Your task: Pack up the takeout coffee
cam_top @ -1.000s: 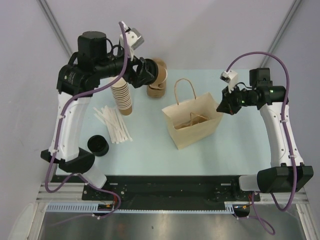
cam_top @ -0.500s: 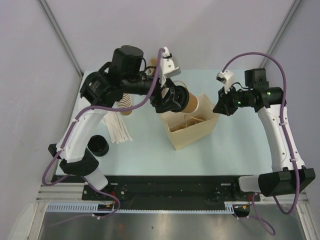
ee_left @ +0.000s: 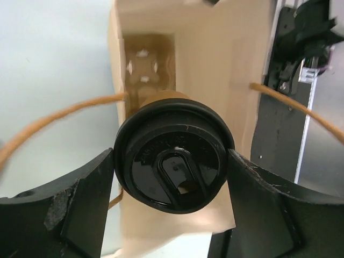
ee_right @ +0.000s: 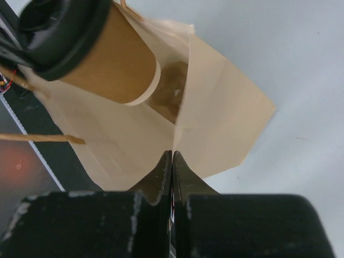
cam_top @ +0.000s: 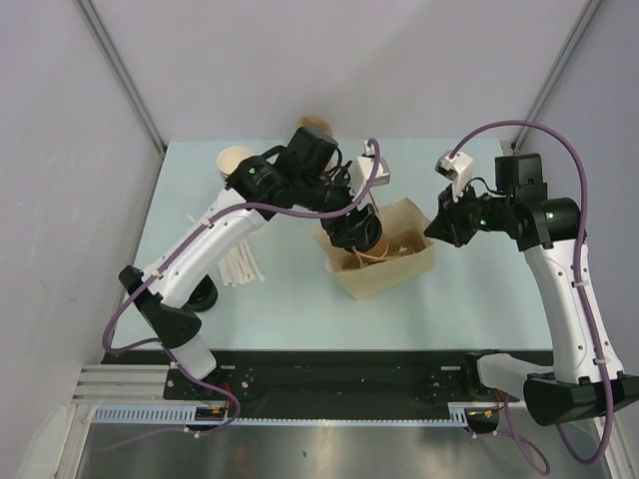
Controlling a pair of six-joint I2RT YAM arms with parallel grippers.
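Partly inside the paper bag [cam_top: 389, 274] — takeout coffee [ee_left: 171, 161], gripped by left jaws.

Brown cup [ee_right: 115, 64], black lid [ee_left: 174, 158]; tan bag [ee_right: 226, 123]

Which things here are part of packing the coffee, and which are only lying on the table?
Part of the job: the takeout coffee, held by the left gripper; the paper bag, its edge pinched by the right gripper.
Lying about: the stack of lidless cups; the white sticks.
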